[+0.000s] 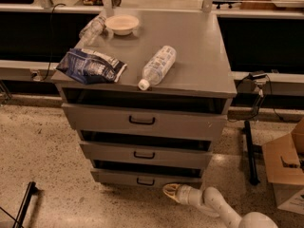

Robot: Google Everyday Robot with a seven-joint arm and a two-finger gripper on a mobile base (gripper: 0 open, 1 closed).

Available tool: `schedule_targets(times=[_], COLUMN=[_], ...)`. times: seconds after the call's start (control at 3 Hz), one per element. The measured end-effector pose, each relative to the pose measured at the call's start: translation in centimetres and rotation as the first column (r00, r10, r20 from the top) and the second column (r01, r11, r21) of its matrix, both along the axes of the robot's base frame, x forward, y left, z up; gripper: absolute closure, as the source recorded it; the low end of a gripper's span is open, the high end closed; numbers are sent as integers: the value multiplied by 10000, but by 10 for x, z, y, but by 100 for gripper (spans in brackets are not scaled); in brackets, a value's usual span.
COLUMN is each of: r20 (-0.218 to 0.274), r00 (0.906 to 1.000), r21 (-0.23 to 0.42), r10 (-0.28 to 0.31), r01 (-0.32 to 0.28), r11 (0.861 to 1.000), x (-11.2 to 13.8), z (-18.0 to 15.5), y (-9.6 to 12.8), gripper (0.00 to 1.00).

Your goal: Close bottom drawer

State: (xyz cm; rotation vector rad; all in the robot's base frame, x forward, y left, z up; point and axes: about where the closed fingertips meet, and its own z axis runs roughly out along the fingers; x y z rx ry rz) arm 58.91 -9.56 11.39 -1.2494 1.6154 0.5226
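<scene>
- Three times over, showing a dark gap above a grey front under the tabletop (204, 51): top drawer (95, 118), middle drawer (109, 152) and bottom drawer (118, 177), each standing a little way out.
- Sitting lowest and narrowest, straight below the front edge and just above the speckled floor (47, 151): the bottom drawer, carrying a small black handle (145, 181) in the middle of its low panel.
- Hovering low in front of the cabinet, below the stretch of front edge that runs towards the front right corner: the gripper (171, 192), pointing left, its pale tip lying just under the bottom drawer's right part and to the right of the handle.
- Not showing whether touching that panel or only lying close beside it, nor how wide or narrow the gripper is standing.
- Reaching in behind the gripper from the lower right: the white arm (216, 204).
- Lying on its side near the middle of the front edge, white cap almost reaching that edge: a clear bottle (158, 66).
- Slumping at the front left corner: a blue bag (91, 66).
- Resting near the back edge, left of its middle: a pale bowl (122, 24).
- Lying just beside the bowl, along the left edge towards the back left corner: a crumpled clear bottle (92, 28).
- Standing on the floor well beyond the right edge: a cardboard box (285, 165).
</scene>
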Motion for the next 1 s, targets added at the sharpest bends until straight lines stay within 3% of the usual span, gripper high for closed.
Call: schedule_targets(times=[0.67,1.0], r20=[-113,-115], r00=[9950,9949], r21=[87,78], r10=[-991,-1004], r01=[992,1005], r11=[9950,9949], x=[24,24], z=[8,8], y=[-4,-4], gripper=[100,100])
